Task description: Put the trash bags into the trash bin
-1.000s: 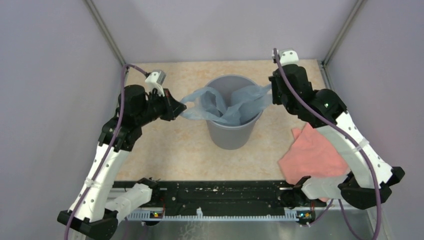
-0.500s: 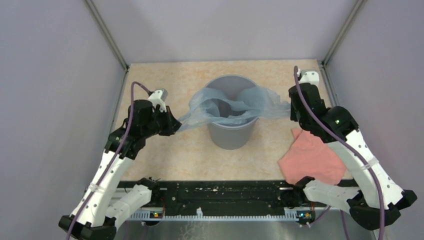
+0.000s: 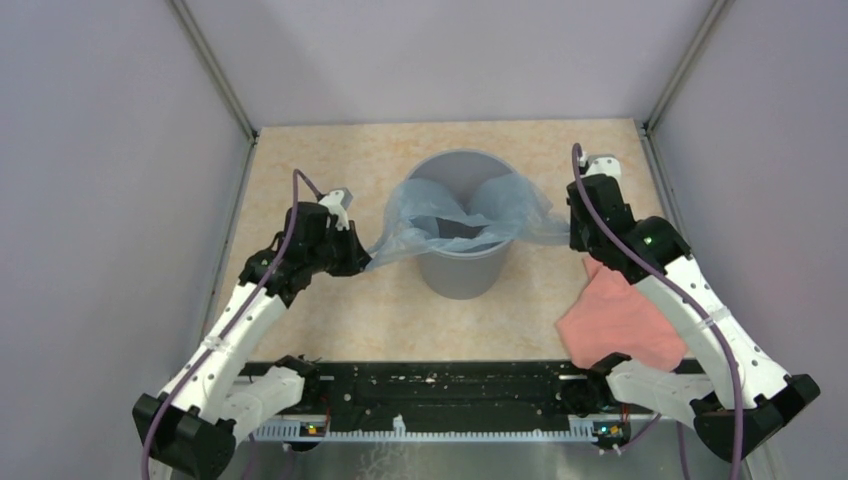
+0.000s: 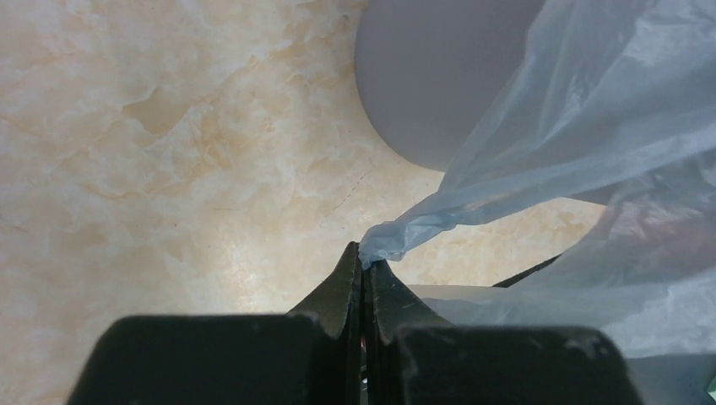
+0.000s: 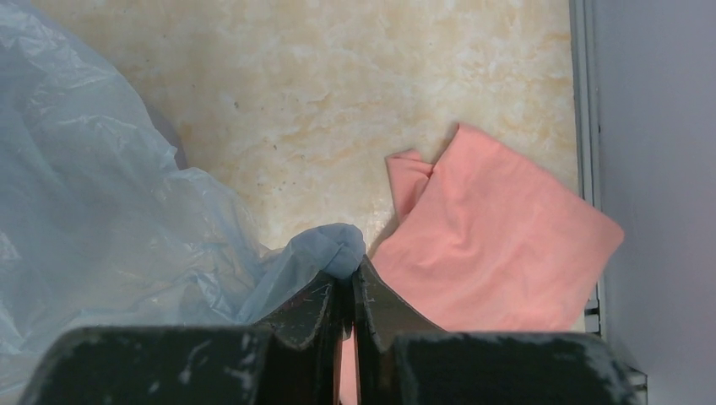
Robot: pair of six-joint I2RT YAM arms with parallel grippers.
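Observation:
The grey round trash bin [image 3: 460, 275] stands in the middle of the table. The pale blue trash bag [image 3: 450, 215] is stretched across its mouth and sags inside. My left gripper [image 3: 362, 262] is shut on the bag's left edge, just left of the bin; the left wrist view shows the pinched plastic [image 4: 397, 236] at the gripper's tips [image 4: 363, 263] and the bin wall [image 4: 431, 76]. My right gripper [image 3: 577, 238] is shut on the bag's right edge, right of the bin; the right wrist view shows a bunched knot of bag [image 5: 333, 249] at its tips [image 5: 348, 283].
A salmon-pink cloth [image 3: 625, 320] lies on the table at the front right, under my right arm, and shows in the right wrist view [image 5: 498, 245]. Metal posts and lilac walls enclose the table. A black rail [image 3: 440, 385] runs along the near edge.
Both grippers have moved down and toward the near side, pulling the bag's edges outward and lower, so the bag has spread wide over the bin's rim instead of hanging bunched.

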